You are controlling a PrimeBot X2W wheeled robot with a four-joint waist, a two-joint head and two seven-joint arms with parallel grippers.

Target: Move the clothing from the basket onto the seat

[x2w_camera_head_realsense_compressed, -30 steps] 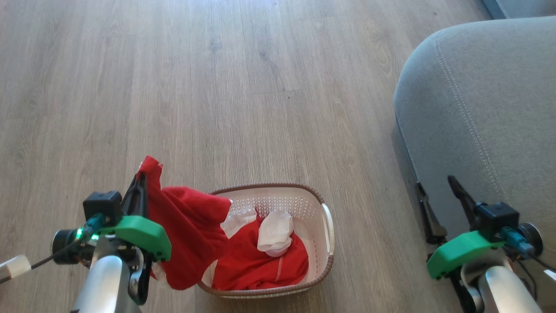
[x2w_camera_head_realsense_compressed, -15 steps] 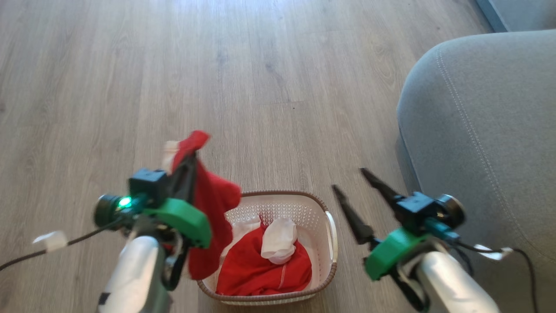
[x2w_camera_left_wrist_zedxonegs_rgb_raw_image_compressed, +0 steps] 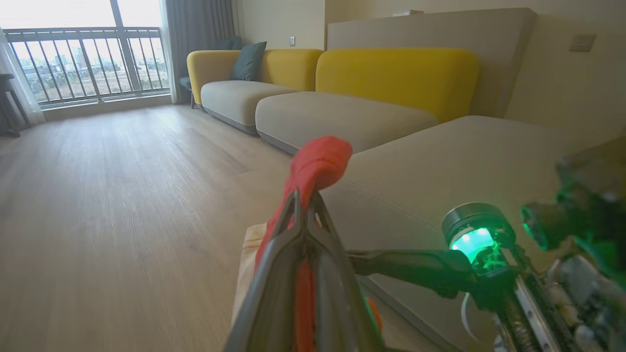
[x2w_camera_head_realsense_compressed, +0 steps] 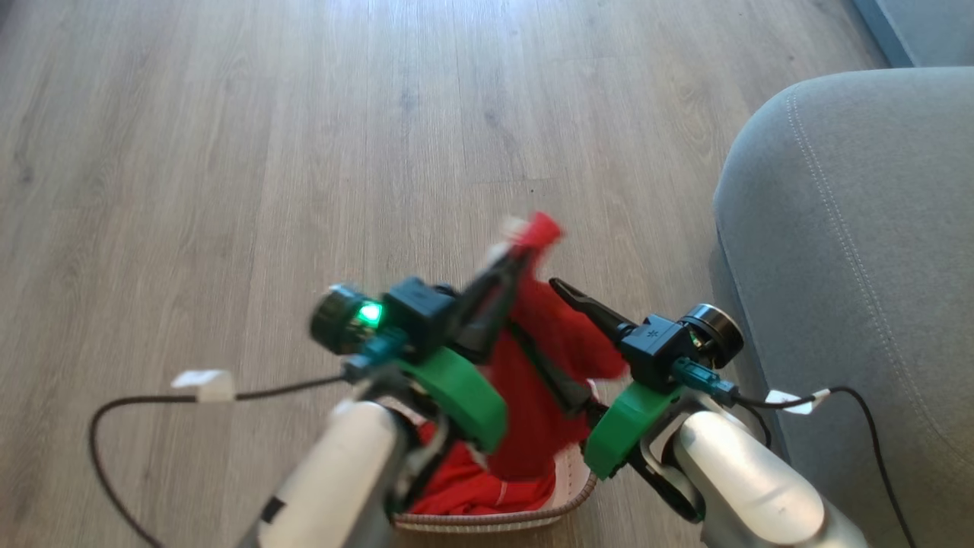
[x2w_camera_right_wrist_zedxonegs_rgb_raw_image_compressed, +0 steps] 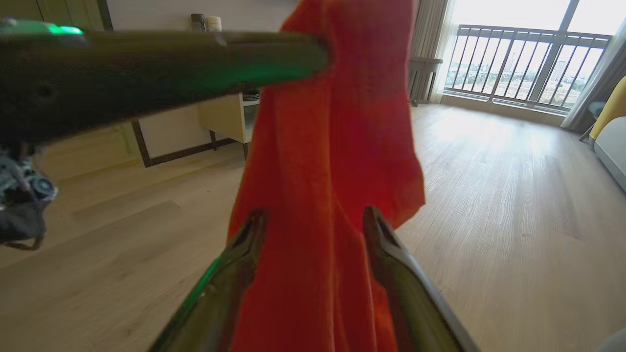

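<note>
My left gripper (x2w_camera_head_realsense_compressed: pixel 519 257) is shut on the top of a red garment (x2w_camera_head_realsense_compressed: pixel 544 358) of the clothing, which hangs above the basket (x2w_camera_head_realsense_compressed: pixel 487 522). In the left wrist view the gripper (x2w_camera_left_wrist_zedxonegs_rgb_raw_image_compressed: pixel 304 196) pinches a red fold (x2w_camera_left_wrist_zedxonegs_rgb_raw_image_compressed: pixel 320 161). My right gripper (x2w_camera_head_realsense_compressed: pixel 530 306) is open, its fingers on either side of the hanging garment. The right wrist view shows the red garment (x2w_camera_right_wrist_zedxonegs_rgb_raw_image_compressed: pixel 332 146) between the two spread fingers (x2w_camera_right_wrist_zedxonegs_rgb_raw_image_compressed: pixel 374 230). More red clothing (x2w_camera_head_realsense_compressed: pixel 464 495) lies in the basket, mostly hidden by my arms. The grey seat (x2w_camera_head_realsense_compressed: pixel 852 228) is at the right.
Wood floor (x2w_camera_head_realsense_compressed: pixel 228 152) spreads to the left and ahead. Black cables (x2w_camera_head_realsense_compressed: pixel 137 403) trail from both wrists. A yellow-backed sofa (x2w_camera_left_wrist_zedxonegs_rgb_raw_image_compressed: pixel 396 73) and a balcony window (x2w_camera_left_wrist_zedxonegs_rgb_raw_image_compressed: pixel 83 58) lie beyond. A low cabinet (x2w_camera_right_wrist_zedxonegs_rgb_raw_image_compressed: pixel 225 117) stands by the wall.
My left gripper has carried the red garment rightward to above the basket. My right gripper has swung left from beside the seat and now straddles the hanging cloth. The head camera has shifted slightly.
</note>
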